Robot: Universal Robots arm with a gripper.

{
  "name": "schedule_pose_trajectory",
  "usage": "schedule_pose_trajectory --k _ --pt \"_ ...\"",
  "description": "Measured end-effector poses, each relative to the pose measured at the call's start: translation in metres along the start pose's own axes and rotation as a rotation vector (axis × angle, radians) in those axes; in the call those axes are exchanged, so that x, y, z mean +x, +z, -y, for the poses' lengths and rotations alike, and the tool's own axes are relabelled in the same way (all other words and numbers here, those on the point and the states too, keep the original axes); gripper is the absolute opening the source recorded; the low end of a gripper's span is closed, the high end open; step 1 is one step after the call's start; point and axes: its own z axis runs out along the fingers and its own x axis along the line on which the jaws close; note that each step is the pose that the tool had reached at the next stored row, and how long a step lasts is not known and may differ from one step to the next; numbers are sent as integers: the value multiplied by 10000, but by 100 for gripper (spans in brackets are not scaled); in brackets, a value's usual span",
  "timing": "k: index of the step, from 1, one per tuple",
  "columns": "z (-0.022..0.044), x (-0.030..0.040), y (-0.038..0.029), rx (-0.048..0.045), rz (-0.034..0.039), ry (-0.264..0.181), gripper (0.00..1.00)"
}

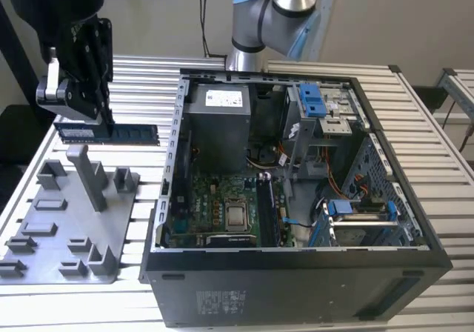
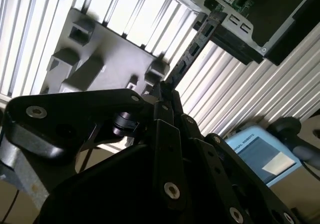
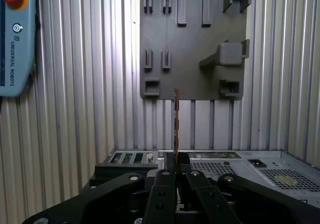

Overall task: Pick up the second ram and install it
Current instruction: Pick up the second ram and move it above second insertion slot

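Note:
The second ram (image 1: 111, 133), a long dark board strip, lies level just past the grey tray (image 1: 44, 198), to the exterior view's left of the open computer case (image 1: 296, 287). My gripper (image 1: 107, 122) comes down from above and is shut on it near its middle. In the first wrist view the ram (image 3: 176, 119) stands edge-on out of the closed gripper (image 3: 176, 163), with the tray (image 3: 192, 59) beyond it. The second wrist view shows the ram (image 2: 192, 49) reaching from the gripper (image 2: 167, 90) toward the case edge. Whether the strip touches the table I cannot tell.
The case lies on its side with the motherboard (image 1: 222, 206) exposed, cables and drive cages toward the exterior view's right. The tray's upright posts (image 1: 90, 176) stand close below the ram. The arm's base (image 1: 274, 6) is behind the case. A teach pendant (image 3: 17, 39) lies on the slatted table (image 1: 133, 80).

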Motion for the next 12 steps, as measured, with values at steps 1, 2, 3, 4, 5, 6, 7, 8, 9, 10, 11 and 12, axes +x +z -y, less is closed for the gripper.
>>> schedule_pose_trajectory --k 1,2,3,4,5,6,7,8,9,10,11,12 --pt "40 -1 0 -2 0 -3 14" --pt "81 -2 -1 -5 -1 -7 14" --pt "126 -3 -1 -8 -1 -11 14" --pt "168 -4 -1 -10 0 -15 14" --pt "209 -5 -1 -13 0 -18 14" --pt "250 -6 -1 -15 -1 -21 14" --pt "291 -7 -1 -18 0 -24 14" --pt "334 -8 -2 -21 -1 -28 14" --pt "376 -9 -2 -23 -1 -32 14" --pt "416 -9 -3 -26 -2 -35 14" --pt "461 -11 -3 -28 -1 -37 14" --pt "503 -12 -3 -30 -1 -41 14"
